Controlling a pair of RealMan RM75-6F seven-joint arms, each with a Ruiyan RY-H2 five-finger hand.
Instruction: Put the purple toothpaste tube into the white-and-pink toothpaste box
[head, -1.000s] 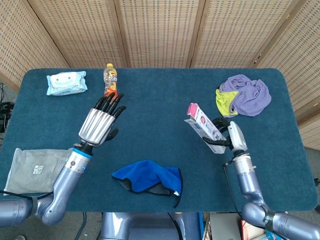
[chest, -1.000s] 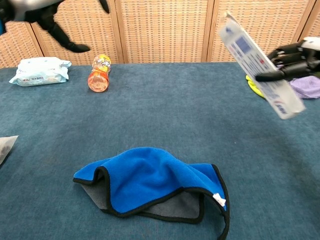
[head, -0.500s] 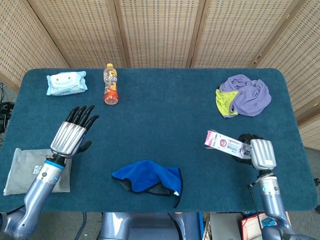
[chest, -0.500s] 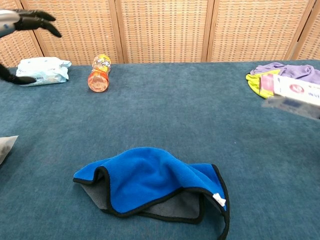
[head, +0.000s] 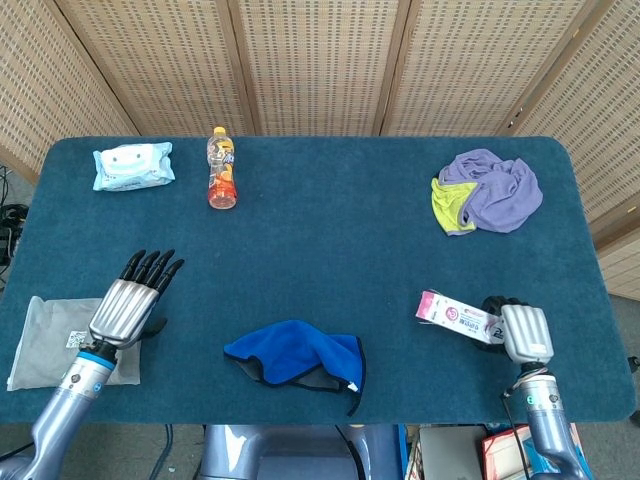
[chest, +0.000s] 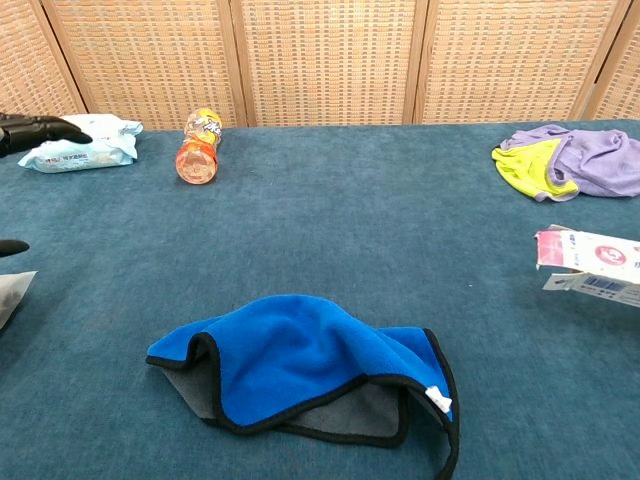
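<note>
The white-and-pink toothpaste box (head: 458, 316) lies nearly flat and low over the table at the front right, its pink end pointing left. In the chest view the box (chest: 590, 262) shows at the right edge with an end flap open. My right hand (head: 518, 328) grips the box's right end, dark fingers wrapped around it. My left hand (head: 132, 300) hovers at the front left, fingers straight and apart, holding nothing; only its fingertips (chest: 45, 127) show in the chest view. No purple toothpaste tube shows in either view.
A blue cloth (head: 298, 355) lies crumpled at the front centre. A grey pouch (head: 55, 340) sits under my left forearm. A wipes pack (head: 133, 165) and an orange bottle (head: 221, 168) lie at the back left, purple and yellow cloths (head: 490, 190) at the back right.
My left hand has drawn back toward the front left edge. My right hand has pulled back to the front right and brought the box down from tilted upright to nearly flat.
</note>
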